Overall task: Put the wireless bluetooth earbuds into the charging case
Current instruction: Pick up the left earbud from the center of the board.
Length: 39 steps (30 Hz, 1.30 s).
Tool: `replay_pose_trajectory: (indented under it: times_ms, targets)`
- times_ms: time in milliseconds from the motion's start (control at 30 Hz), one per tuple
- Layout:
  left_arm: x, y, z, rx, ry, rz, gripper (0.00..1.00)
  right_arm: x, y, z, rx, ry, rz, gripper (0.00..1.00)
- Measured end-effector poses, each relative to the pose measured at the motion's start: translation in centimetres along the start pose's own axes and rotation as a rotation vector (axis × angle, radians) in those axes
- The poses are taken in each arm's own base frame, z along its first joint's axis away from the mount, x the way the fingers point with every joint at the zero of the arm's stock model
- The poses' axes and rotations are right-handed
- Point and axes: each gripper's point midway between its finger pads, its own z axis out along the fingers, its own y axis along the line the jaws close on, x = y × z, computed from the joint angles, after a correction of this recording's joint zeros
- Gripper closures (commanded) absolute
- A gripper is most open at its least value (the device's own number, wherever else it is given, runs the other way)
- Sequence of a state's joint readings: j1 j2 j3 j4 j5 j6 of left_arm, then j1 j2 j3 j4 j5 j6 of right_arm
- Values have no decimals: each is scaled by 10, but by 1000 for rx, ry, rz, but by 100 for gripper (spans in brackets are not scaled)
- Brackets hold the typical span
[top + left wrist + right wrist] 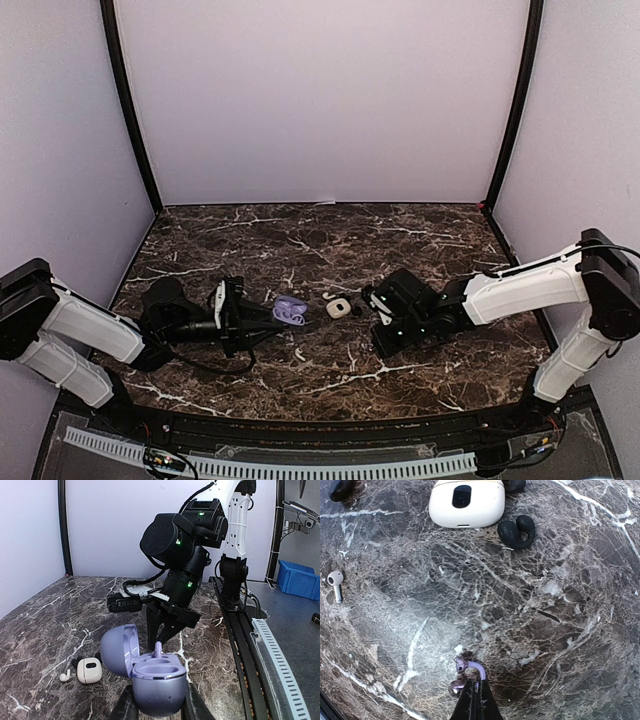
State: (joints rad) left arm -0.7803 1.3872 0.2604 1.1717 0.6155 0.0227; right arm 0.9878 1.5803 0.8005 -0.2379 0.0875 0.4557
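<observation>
Dark marble tabletop (400, 240); a blue bin (299, 580) sits beyond it.

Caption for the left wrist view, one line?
Left hand holds the open purple case; beyond it, right hand pinches a purple earbud.

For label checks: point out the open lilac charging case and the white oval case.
Open lilac charging case (160, 692): left wrist view, lower shell.
White oval case (470, 515): right wrist view, front face.

Table (300, 230) centre obstructed: open lilac case (290, 311), white case (338, 307) and dark bud (516, 531) close together. Left arm (90, 335) and right arm (520, 285) flank them. Far edge and far corners passable.
</observation>
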Motion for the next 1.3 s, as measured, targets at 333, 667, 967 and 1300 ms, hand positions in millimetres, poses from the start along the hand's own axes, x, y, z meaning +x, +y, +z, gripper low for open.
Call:
replay_pose_trajectory:
  times_ms: [333,667,967,1300]
  targets:
    - [0,0,0,0,0,0,98,1,1,0,-8,6,-8,100]
    - [0,0,0,0,0,0,98,3,20,-1,-110,25,-10,100]
    - [0,0,0,0,0,0,98,-3,38,-6,-211,9,-8,99]
    - [0,0,0,0,0,0,98,-11,14,-20,-182,-45,77,87]
